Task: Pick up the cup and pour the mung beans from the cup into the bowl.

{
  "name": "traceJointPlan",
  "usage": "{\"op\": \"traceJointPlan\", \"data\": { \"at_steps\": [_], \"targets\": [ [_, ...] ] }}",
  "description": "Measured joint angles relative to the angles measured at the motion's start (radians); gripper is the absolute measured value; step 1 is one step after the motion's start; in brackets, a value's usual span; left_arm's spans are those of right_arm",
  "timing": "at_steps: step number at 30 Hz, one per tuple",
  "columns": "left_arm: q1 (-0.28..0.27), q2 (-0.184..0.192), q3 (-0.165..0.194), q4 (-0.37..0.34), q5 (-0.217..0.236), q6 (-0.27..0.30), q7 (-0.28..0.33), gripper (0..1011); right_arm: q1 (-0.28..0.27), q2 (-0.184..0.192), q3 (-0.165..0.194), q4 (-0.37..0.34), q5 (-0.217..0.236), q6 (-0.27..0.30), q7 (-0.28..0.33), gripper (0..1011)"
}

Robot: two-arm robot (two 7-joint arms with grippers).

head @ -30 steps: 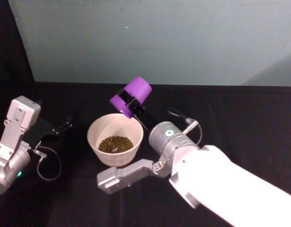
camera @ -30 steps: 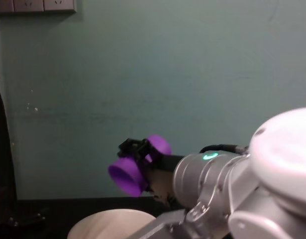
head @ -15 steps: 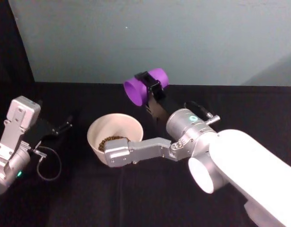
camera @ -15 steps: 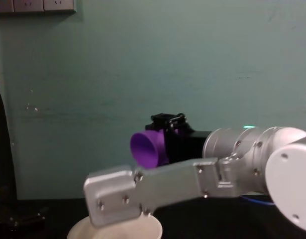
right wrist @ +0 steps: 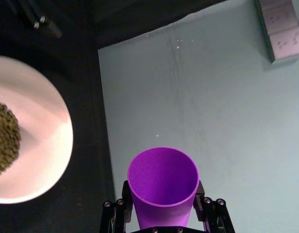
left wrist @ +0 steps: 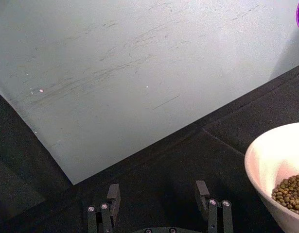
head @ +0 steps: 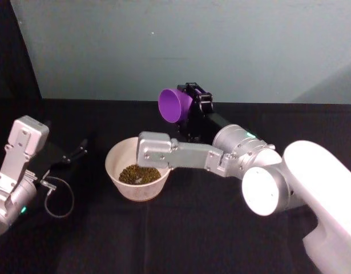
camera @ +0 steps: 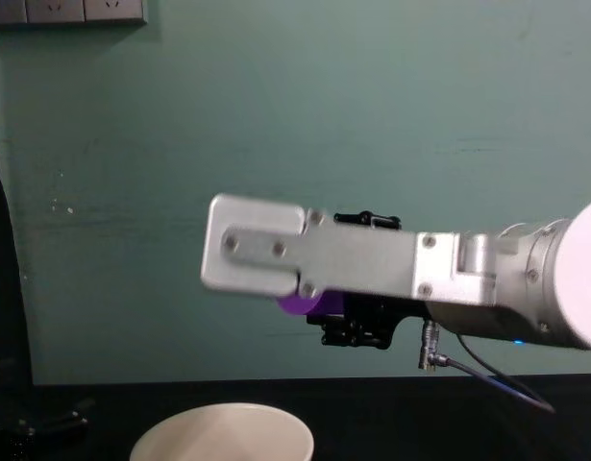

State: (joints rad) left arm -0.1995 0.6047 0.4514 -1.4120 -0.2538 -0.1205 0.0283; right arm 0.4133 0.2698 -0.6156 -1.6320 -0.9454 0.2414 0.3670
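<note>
The purple cup (head: pixel 176 105) hangs in the air behind and to the right of the bowl (head: pixel 119 157), lying about level with its mouth turned to the left. My right gripper (head: pixel 193 105) is shut on its body. In the right wrist view the cup (right wrist: pixel 163 187) looks empty inside, with a finger (right wrist: pixel 210 209) on either side. The pale bowl stands on the black table and holds a heap of mung beans (head: pixel 139 173). My left gripper (head: pixel 78 153) rests open at the far left, apart from the bowl (left wrist: pixel 266 162).
The right arm's grey link (head: pixel 175 153) crosses above the bowl's right rim; in the chest view the link (camera: pixel 314 254) hides most of the cup (camera: pixel 297 304). A teal wall (head: pixel 221 45) stands behind the table. A loose cable (head: pixel 58 200) loops beside the left arm.
The right gripper has rolled the cup from tipped partly down over the bowl to about level, lifting it back and to the right. The right arm's link swung up across the bowl. The left arm stayed still.
</note>
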Motion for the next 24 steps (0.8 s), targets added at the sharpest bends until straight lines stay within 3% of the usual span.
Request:
{"op": "traceJointPlan", "data": {
  "at_steps": [1,4,12,14,16,21,24],
  "targets": [
    [0.000,0.000,0.000,0.000,0.000,0.000,0.000,1011,0.000,0.000,0.000,0.000,0.000,0.000,0.000,732],
    [0.000,0.000,0.000,0.000,0.000,0.000,0.000,1012,-0.008,-0.012,0.036,-0.003,0.080,0.000,0.029,732],
    [0.000,0.000,0.000,0.000,0.000,0.000,0.000,1011,-0.033,-0.018,0.091,-0.005,0.197,0.011,0.047,732],
    [0.000,0.000,0.000,0.000,0.000,0.000,0.000,1011,-0.044,-0.017,0.108,-0.004,0.229,0.004,0.042,732],
    [0.000,0.000,0.000,0.000,0.000,0.000,0.000,1011,-0.075,-0.019,0.148,0.007,0.301,-0.022,0.020,732],
    [0.000,0.000,0.000,0.000,0.000,0.000,0.000,1011,-0.113,-0.023,0.198,0.025,0.384,-0.060,-0.014,732],
    [0.000,0.000,0.000,0.000,0.000,0.000,0.000,1011,-0.146,-0.034,0.240,0.040,0.461,-0.091,-0.043,732]
  ]
}}
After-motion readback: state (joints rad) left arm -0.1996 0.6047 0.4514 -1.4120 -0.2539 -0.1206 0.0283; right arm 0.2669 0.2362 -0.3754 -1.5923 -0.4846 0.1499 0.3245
